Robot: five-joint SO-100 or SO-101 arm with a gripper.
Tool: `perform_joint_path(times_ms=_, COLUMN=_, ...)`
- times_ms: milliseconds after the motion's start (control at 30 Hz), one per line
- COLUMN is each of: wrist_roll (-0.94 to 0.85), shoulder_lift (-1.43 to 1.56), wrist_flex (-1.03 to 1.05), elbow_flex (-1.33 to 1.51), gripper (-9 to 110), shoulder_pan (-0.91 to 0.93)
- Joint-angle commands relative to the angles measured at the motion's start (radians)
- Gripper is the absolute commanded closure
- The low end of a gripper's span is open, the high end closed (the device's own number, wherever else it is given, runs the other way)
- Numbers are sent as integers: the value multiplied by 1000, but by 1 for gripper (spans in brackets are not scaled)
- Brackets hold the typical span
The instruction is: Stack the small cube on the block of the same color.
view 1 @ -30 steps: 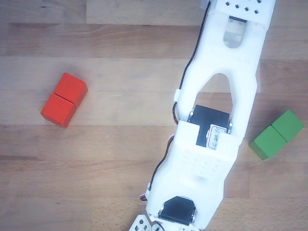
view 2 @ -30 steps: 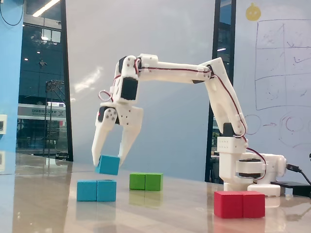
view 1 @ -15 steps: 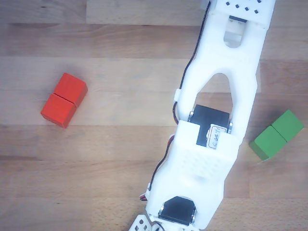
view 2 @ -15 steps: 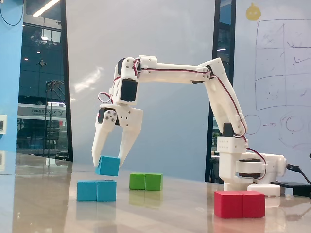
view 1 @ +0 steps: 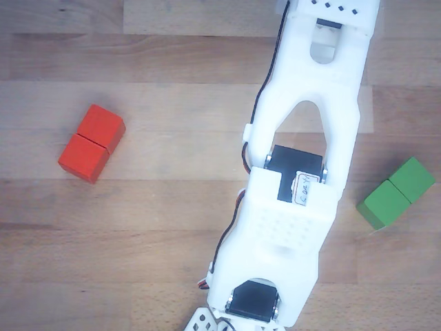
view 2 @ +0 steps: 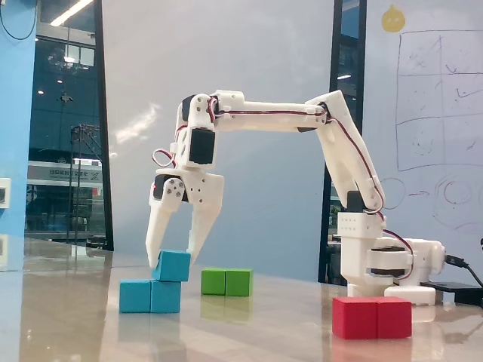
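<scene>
In the fixed view the small cube [view 2: 173, 265], light blue, rests on the right half of the block [view 2: 150, 296], a light-blue two-cube piece lying on the table. My gripper [view 2: 175, 260] hangs straight down over it, shut on the small cube, one white finger on each side. In the other view, looking down from above, the white arm [view 1: 296, 179] covers both blue pieces and the gripper's fingers are hidden.
A green two-cube block [view 2: 226, 282] lies behind the blue one, also seen as the green block [view 1: 395, 192]. A red two-cube block [view 2: 372, 317] sits near the front right, seen as the red block [view 1: 91, 143]. The arm's base [view 2: 381, 260] stands at the right.
The gripper has come down with the small cube, which hung tilted just above the block and now sits level on its right half. In the other view the arm shifted slightly left.
</scene>
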Motion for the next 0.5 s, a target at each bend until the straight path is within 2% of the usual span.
perform_joint_path(times_ms=0, wrist_roll=-6, shoulder_lift=34, wrist_flex=6, elbow_flex=-109, gripper=94, shoulder_pan=8)
perform_joint_path(times_ms=467, wrist_roll=-8, shoulder_lift=20, wrist_flex=-55, elbow_flex=-109, gripper=94, shoulder_pan=12)
